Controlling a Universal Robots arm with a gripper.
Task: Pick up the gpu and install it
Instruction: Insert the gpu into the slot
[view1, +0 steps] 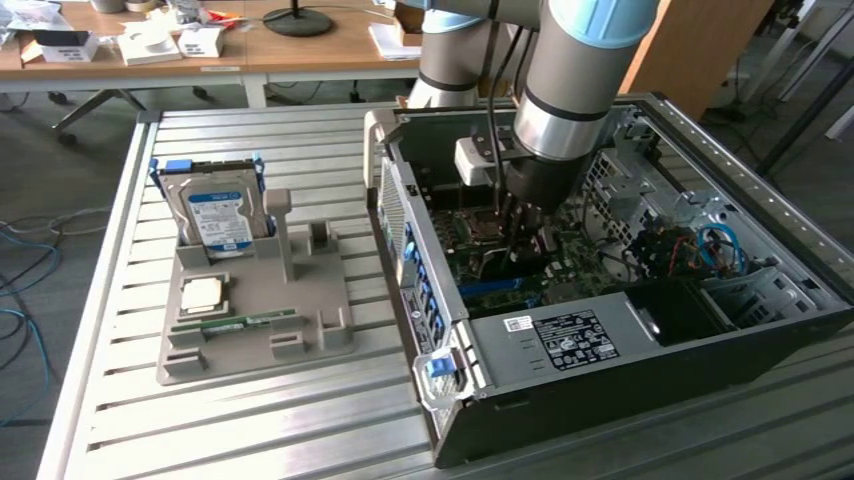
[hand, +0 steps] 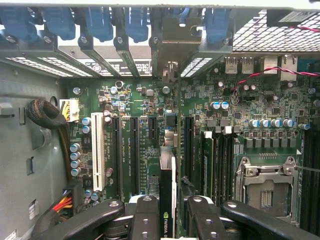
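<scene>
Inside the open computer case (view1: 587, 345) on the slatted metal surface (view1: 267, 425), the robot's hand (hand: 168, 220) is clamped on the gpu (hand: 166, 175) – the card held edge-on, pointing at the green motherboard (hand: 140, 102) among its black slots – while a hard drive (view1: 220, 215) stands in the grey holder (view1: 254, 335) beside the case.

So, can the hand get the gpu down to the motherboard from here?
Probably yes: the hand holds the gpu edge-on over the motherboard, and as far as I can see no cable crosses beneath it.

gpu (hand: 167, 190) matt black; holder (view1: 254, 350) matt plastic; table (view1: 240, 420) ribbed metal.
</scene>
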